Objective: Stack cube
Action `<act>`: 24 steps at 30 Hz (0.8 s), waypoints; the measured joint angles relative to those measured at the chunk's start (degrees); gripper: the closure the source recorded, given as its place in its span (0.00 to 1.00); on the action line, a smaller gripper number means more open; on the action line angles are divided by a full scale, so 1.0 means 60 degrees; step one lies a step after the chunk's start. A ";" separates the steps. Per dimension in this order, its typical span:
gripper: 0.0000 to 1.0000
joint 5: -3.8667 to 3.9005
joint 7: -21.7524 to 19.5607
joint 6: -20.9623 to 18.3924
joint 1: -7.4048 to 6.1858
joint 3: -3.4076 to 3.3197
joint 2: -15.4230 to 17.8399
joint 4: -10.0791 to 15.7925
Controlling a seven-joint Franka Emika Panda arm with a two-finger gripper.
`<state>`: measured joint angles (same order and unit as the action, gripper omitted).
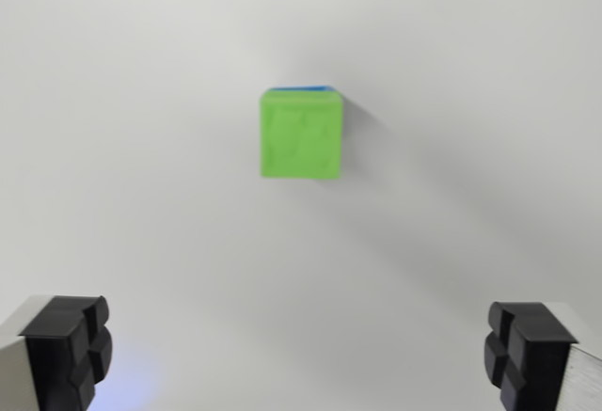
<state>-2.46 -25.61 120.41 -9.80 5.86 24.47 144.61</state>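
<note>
Nearest to us are our two black fingertips (66, 350), one at each bottom corner of the wrist view; the jaws stand wide apart and hold nothing. Ahead, well apart from the gripper (301, 355), the green cube (300, 136) sits on the white tabletop (141, 195), with a thin blue edge (299, 87) showing at its far top side, perhaps a second cube beneath it. We judge the green cube light, rigid and fairly smooth, best taken by two opposite flat sides, squarely and near mid-height.
</note>
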 joint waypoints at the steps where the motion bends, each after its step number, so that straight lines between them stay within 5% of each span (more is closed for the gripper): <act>1: 0.00 0.0000 0.0001 -0.0093 0.0000 -0.0003 0.0030 -0.0060; 24: 0.00 0.0000 0.0007 -0.1105 0.0000 -0.0039 0.0328 -0.0770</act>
<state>-2.46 -25.57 113.79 -9.80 5.63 26.43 139.99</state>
